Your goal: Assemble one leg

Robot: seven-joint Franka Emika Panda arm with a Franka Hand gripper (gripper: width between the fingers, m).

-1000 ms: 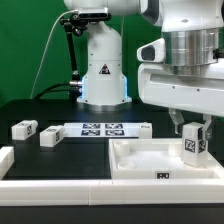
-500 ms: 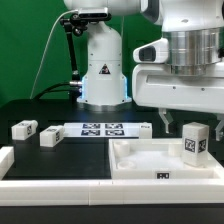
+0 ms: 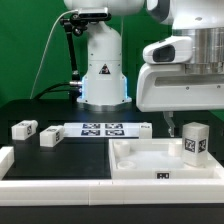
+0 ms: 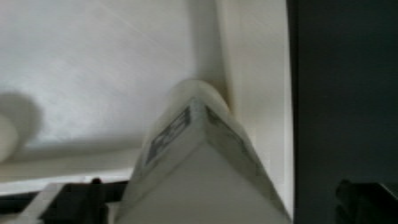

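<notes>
Leg [image 3: 195, 142] stands upright at a corner of the tray [image 3: 130, 160], on the exterior view's right, tagged face toward the camera. I cannot confirm that it is fully seated in the socket; its base is hidden behind the tray wall. Gripper [image 3: 170, 128] hangs just above and beside the leg, with only one fingertip showing below the hand. I judge the fingers apart and clear of the leg, holding nothing. On the wrist view the leg fills the lower middle of the frame, with dark finger [image 4: 71, 198] tips at either side and not touching it.

Two more legs [image 3: 25, 128] lie loose near the marker board [image 3: 100, 128], well apart from the tray.

Risks from here:
- A finger brushing the leg during any sideways move would tip it.
- If the leg is only resting in the socket, it may lean or topple once bumped.
</notes>
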